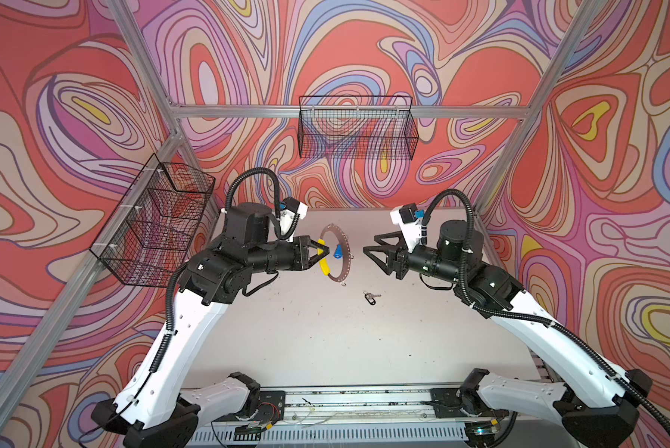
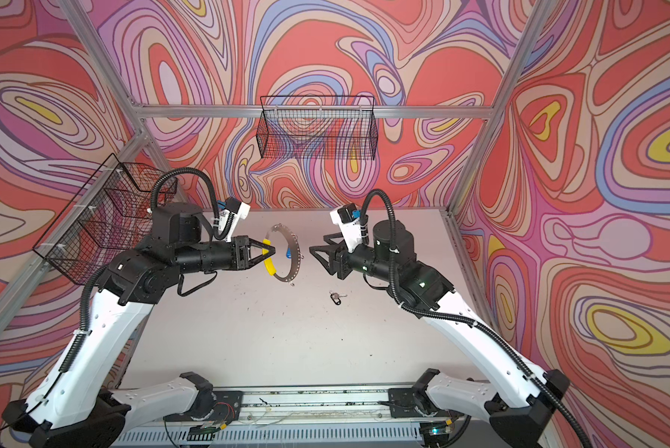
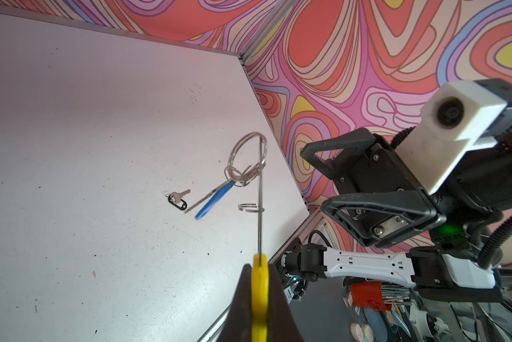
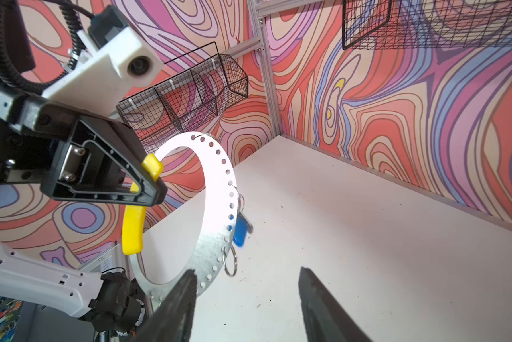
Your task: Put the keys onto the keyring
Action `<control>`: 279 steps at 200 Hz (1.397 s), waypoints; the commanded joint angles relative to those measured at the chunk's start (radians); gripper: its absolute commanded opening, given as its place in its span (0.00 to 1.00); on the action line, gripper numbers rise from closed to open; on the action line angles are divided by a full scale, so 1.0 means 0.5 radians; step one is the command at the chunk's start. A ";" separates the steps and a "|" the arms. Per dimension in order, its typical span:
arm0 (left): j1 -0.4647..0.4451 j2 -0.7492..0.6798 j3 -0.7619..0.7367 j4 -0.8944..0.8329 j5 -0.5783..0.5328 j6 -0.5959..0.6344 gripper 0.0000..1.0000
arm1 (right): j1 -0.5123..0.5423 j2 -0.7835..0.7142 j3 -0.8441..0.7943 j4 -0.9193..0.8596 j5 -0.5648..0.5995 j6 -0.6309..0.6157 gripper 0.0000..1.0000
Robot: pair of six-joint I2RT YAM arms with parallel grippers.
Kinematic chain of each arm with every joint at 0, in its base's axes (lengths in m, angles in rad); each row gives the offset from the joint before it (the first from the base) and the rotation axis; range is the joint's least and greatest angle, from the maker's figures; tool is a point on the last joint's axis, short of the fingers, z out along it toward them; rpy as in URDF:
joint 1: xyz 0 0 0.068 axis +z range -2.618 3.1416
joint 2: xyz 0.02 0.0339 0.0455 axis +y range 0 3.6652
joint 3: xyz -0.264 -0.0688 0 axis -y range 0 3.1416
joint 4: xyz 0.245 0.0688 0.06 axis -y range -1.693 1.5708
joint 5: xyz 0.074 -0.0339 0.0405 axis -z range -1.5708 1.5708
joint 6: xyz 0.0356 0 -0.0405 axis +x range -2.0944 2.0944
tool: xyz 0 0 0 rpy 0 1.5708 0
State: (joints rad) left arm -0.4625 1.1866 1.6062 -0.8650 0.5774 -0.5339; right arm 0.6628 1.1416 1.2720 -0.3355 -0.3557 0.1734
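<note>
Presently, the black-tagged key [image 1: 371, 298] lies flat on the table [image 1: 325, 341]. It appears light, rigid and thin, and its plastic tag looks the surest purchase. The blue-tagged key [image 3: 214, 200] hangs from the keyring [image 4: 216, 183], which is held upright above the table. The left gripper [image 1: 325, 251] is clamped on the yellow sleeve [image 4: 133, 231]. The right gripper [image 1: 369, 244] has its jaws apart and holds nothing.

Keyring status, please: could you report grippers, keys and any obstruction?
Left gripper shut on keyring at yellow sleeve, ring upright off table. Right gripper open, empty. Blue-tag key hangs on ring; black-tag key loose on table, unobstructed.
</note>
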 commanded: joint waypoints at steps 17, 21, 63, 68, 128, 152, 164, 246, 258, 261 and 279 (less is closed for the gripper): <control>0.015 0.026 0.075 -0.069 0.167 0.131 0.00 | -0.050 -0.003 0.030 0.040 -0.220 0.055 0.60; 0.017 0.026 0.076 -0.069 0.182 0.139 0.00 | -0.056 -0.004 0.031 0.040 -0.228 0.055 0.60; 0.015 0.047 0.063 -0.084 0.375 0.273 0.00 | -0.127 -0.001 0.069 0.015 -0.307 0.061 0.64; 0.016 0.050 0.059 -0.091 0.397 0.292 0.00 | -0.136 0.002 0.072 0.013 -0.314 0.064 0.64; 0.016 0.086 0.017 -0.117 0.584 0.421 0.00 | -0.166 0.077 0.124 0.007 -0.483 0.071 0.70; 0.015 0.106 -0.015 -0.109 0.717 0.464 0.00 | -0.164 0.173 0.155 -0.012 -0.617 0.053 0.70; 0.017 0.104 -0.039 -0.101 0.775 0.494 0.00 | -0.166 0.222 0.178 -0.025 -0.691 0.040 0.70; 0.015 0.148 -0.088 -0.097 0.843 0.694 0.00 | -0.163 0.368 0.189 -0.002 -1.261 0.052 0.24; 0.016 0.172 -0.068 -0.124 0.820 0.718 0.00 | -0.163 0.363 0.163 0.004 -1.239 0.056 0.08; 0.016 0.177 -0.065 -0.129 0.820 0.727 0.00 | -0.163 0.362 0.159 0.001 -1.230 0.053 0.04; 0.017 0.194 -0.065 -0.133 0.815 0.757 0.00 | -0.163 0.342 0.156 -0.018 -1.214 0.037 0.00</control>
State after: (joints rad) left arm -0.4519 1.2667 1.5635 -0.9310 0.9619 -0.1852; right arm 0.5774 1.3117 1.3575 -0.3454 -0.9531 0.2295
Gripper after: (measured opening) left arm 0.084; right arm 0.057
